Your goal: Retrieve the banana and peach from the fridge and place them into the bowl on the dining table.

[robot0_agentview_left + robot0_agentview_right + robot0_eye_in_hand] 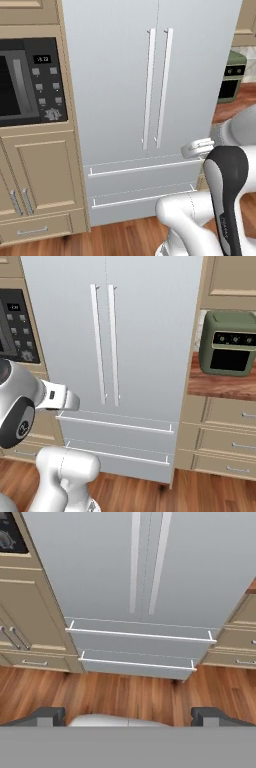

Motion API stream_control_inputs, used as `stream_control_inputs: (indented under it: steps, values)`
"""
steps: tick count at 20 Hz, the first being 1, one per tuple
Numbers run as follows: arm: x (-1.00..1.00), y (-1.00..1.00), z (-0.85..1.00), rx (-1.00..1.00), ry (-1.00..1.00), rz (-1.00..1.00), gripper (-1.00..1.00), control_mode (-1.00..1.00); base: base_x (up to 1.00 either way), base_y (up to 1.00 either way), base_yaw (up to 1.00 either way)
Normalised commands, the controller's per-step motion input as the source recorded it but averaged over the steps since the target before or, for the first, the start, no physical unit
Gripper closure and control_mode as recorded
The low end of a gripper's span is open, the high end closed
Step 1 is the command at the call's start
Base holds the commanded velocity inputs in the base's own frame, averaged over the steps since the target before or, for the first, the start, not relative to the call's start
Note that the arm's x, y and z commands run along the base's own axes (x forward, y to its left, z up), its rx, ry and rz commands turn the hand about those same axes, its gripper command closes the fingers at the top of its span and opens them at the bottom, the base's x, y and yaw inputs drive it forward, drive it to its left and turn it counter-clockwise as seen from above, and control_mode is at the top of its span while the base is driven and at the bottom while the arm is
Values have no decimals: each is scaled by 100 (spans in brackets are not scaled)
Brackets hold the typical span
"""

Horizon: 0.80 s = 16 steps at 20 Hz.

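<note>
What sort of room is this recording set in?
A rendered home kitchen, by the look of it: a tall silver French-door fridge with both doors shut, a black built-in oven set in tan cabinets, and a green countertop oven on a wooden counter.

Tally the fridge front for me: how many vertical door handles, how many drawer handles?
Vertical door handles on the fridge: 2 (left handle, right handle)
Drawer handles: 2 (upper bar, lower bar)
Total: 4
</note>
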Motion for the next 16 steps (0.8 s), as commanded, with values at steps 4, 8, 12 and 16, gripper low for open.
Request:
stream_control_inputs:
  steps: [4,8,12,16]
  values:
    - [8,0,0,0,0,0,-100,-100,10,0,0]
    - [55,-7,0,4,0,0,-100,-100,0,0,0]
    - [77,-38,0,10,0,-3,-100,-100,0,0,0]
    - [57,-31,0,4,0,-3,-100,-100,0,0,0]
